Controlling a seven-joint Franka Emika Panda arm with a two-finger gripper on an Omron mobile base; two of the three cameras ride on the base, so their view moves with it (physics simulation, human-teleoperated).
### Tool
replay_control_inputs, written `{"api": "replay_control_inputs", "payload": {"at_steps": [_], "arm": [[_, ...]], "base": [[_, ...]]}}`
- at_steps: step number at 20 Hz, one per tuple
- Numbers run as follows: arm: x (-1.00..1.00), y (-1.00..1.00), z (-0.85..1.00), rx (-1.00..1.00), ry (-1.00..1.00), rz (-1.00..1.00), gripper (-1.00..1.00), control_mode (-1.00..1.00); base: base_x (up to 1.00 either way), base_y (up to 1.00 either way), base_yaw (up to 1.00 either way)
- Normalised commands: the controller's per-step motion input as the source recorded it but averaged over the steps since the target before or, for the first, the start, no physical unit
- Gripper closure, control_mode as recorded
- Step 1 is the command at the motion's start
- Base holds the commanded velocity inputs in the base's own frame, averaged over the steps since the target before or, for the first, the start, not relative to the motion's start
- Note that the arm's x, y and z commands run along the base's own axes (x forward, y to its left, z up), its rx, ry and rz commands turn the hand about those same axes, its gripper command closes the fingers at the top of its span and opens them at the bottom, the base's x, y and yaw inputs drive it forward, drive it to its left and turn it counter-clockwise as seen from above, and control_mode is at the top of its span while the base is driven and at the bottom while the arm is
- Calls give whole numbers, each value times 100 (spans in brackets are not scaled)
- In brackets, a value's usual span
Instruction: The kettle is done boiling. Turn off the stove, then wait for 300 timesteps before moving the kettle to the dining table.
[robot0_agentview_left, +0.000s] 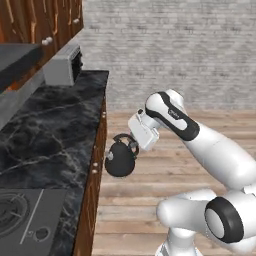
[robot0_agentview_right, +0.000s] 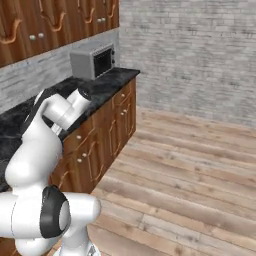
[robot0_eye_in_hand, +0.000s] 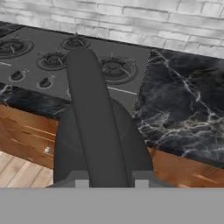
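1. The gripper (robot0_agentview_left: 134, 146), centre of the left base view, is closed on the kettle's (robot0_agentview_left: 120, 159) thin arched handle, so the dome hangs below it with the spout to the left.
2. The kettle is off the stove (robot0_agentview_left: 25, 220), in the air just beyond the counter's (robot0_agentview_left: 55, 130) front edge, over the plank floor (robot0_agentview_left: 150, 185). I judge this a carrying pose, lifted clear so it can travel to the dining table.
3. In the hand view the handle (robot0_eye_in_hand: 94, 127) runs up the middle as a smooth dark band, the rounded body (robot0_eye_in_hand: 127, 144) bulging on both sides.
4. Behind it, upper left, the flat grey cooktop (robot0_eye_in_hand: 131, 59) shows ringed black grates and small round knobs.
5. The counter is glossy black marble with white veins, on brown wooden cabinets (robot0_agentview_right: 107, 135).
6. A boxy grey microwave (robot0_agentview_right: 92, 61) stands upper left in the right base view, against pale brick.
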Motion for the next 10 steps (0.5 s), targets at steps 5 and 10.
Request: {"api": "replay_control_inputs", "payload": {"at_steps": [5, 10], "arm": [[0, 0, 0, 0, 0, 0, 100, 100], [0, 0, 0, 0, 0, 0, 100, 100]], "base": [[0, -16, -64], [0, -17, -62]]}}
